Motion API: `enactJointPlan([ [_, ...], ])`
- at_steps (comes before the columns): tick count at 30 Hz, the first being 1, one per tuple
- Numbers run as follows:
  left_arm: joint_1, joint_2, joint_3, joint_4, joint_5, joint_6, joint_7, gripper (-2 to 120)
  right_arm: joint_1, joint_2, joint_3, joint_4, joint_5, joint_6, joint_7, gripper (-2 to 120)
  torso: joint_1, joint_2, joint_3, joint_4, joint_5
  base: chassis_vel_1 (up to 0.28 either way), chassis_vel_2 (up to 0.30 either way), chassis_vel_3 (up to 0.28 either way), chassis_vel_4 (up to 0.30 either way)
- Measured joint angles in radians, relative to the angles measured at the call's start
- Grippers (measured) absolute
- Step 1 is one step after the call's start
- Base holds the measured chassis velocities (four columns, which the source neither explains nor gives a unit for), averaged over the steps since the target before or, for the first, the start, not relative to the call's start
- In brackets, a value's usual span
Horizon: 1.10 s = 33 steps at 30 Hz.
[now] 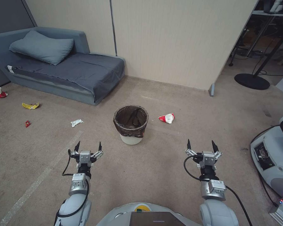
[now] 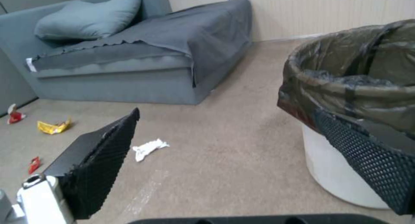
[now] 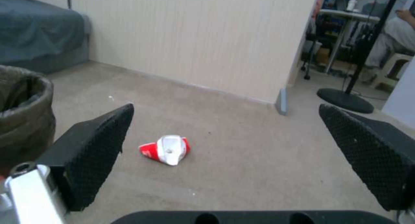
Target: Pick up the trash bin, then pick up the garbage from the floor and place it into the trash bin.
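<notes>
The trash bin [image 1: 130, 124] is small, round and white with a dark bag liner over its rim; it stands upright on the carpet ahead of me, and also looms in the left wrist view [image 2: 346, 97]. Garbage lies scattered: a crumpled red-and-white cup [image 1: 166, 118] [image 3: 166, 150] right of the bin, a white scrap [image 1: 76, 122] [image 2: 148, 148], a yellow wrapper [image 1: 30, 105] [image 2: 53, 126], a small red wrapper [image 1: 27, 123] and another red-and-white cup [image 1: 2, 94] to the left. My left gripper [image 1: 88, 147] and right gripper [image 1: 201, 145] hover open and empty, short of the bin on either side.
A grey sofa bed [image 1: 63, 67] with a pillow stands at the back left against a beige panel wall [image 1: 179, 40]. A round black stand base [image 1: 251, 81] sits at the back right. A white machine [image 1: 273, 157] stands close on my right.
</notes>
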Motion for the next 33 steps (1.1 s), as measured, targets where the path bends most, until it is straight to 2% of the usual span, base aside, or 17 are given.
enactJointPlan([
  [28, 0.0, 0.002, 0.002, 0.0, -0.007, -0.003, 0.015, 100, -0.004, 0.0, 0.003, 0.005, -0.015, 0.002, 0.002, 100, 0.0, 0.0, 0.0, -0.0004, 0.0, -0.101, 0.097, 0.098, -0.1],
  [33, -0.001, 0.001, 0.003, 0.0, -0.004, -0.004, 0.015, 100, -0.003, 0.0, 0.003, 0.004, -0.015, 0.002, 0.002, 100, 0.0, 0.0, 0.0, 0.0001, 0.0001, -0.098, 0.1, 0.11, -0.081],
])
